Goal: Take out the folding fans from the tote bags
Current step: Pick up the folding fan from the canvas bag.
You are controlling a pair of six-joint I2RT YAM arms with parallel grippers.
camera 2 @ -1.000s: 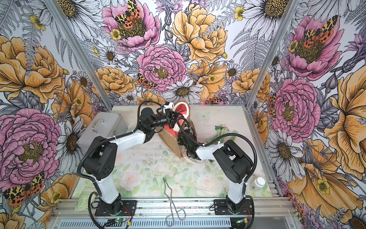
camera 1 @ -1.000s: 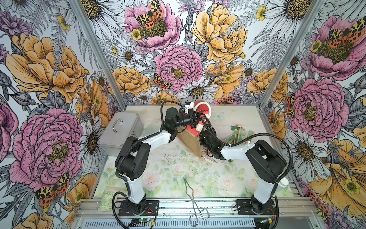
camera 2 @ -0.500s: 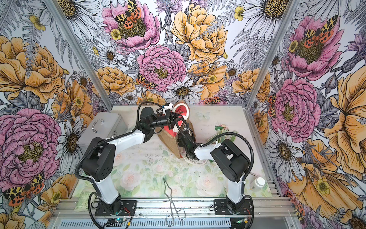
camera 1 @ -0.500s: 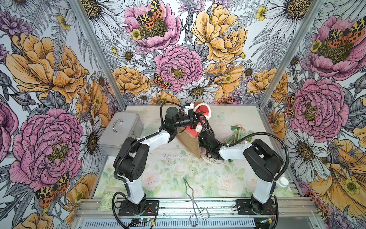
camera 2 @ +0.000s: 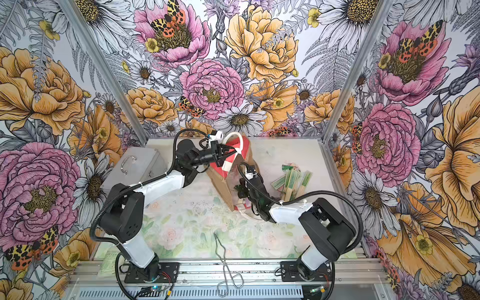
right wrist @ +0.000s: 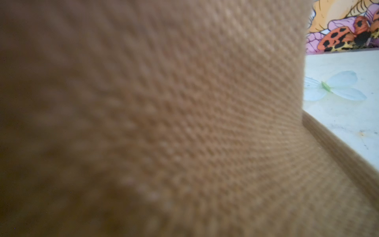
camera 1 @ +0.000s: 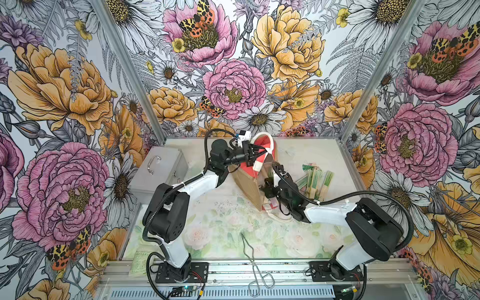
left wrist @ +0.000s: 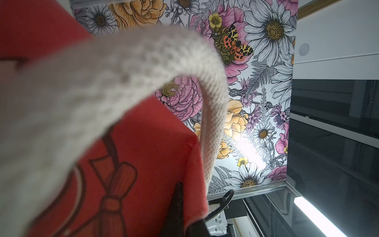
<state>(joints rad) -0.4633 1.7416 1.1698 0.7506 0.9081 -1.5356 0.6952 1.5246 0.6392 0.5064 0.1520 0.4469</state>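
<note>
At the tabletop, my left gripper point(camera 1: 259, 149) point(camera 2: 231, 149) is clamped tight on the upper rim of the boxy tan jute tote bag with red-and-white striped panels point(camera 1: 246, 184) point(camera 2: 220, 181). The bag is tipped on the floral-printed table point(camera 1: 220, 223) so that its mouth faces my right gripper point(camera 1: 267, 187) point(camera 2: 241, 188). In my left wrist view, one black finger point(left wrist: 178, 205) presses against the bag's red panel, and a white rope handle point(left wrist: 143, 67) arches right in front of the gripper.

My right gripper reaches into that mouth with its jaws drawn nearly together. A dark green tuft point(camera 1: 265, 184) sits at its tips. It is possibly a fan's tassel, but the top views are too small to show whether anything is pinched. My right wrist view is filled by the bag's wall point(right wrist: 164, 123), its weave blurred and close.

A loose pile of slim closed folding fans with pale wooden slats and green paper leaves point(camera 1: 315, 180) point(camera 2: 293, 181) lies outside the bag. It sits just beyond my right gripper, on the side away from my left one. A grey metal case with a curved handle point(camera 1: 158, 171) stands on the outer side of my left arm, well apart from both grippers. Thin metal wire tongs point(camera 1: 253, 257) lie at the table's near edge, between my two bases.
</note>
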